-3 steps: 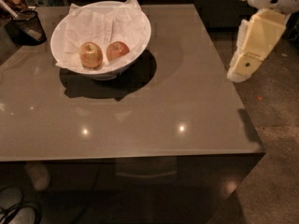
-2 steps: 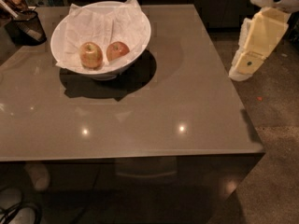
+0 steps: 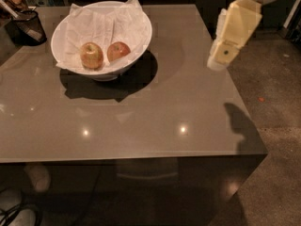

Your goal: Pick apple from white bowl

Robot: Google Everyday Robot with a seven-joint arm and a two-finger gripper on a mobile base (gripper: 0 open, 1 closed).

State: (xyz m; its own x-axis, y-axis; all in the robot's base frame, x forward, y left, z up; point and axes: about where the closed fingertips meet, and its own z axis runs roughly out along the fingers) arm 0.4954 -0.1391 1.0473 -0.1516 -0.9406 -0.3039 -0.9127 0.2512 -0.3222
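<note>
Bowl: you'll find the bowl (image 3: 145, 28) on the table (image 3: 164, 107), far-left part.
Apple: the apple (image 3: 118, 51) lies in the bowl, just right of the second apple (image 3: 91, 55).
Cup: the cup (image 3: 28, 27) stands left of the bowl.
Claw: your claw (image 3: 217, 61) hangs over the table's right edge, well right of the bowl.

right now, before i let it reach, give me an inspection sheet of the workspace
surface: brown glossy table, light glints
job's things: apple, the redder one, in white bowl on crumpled paper, to the right of paler apple as seen in the picture
clutter: dark cup of utensils, far left corner
gripper: gripper in the air over table's right edge, apart from bowl
cables: black ones at bottom left, below the table
surroundings: speckled floor at right
</note>
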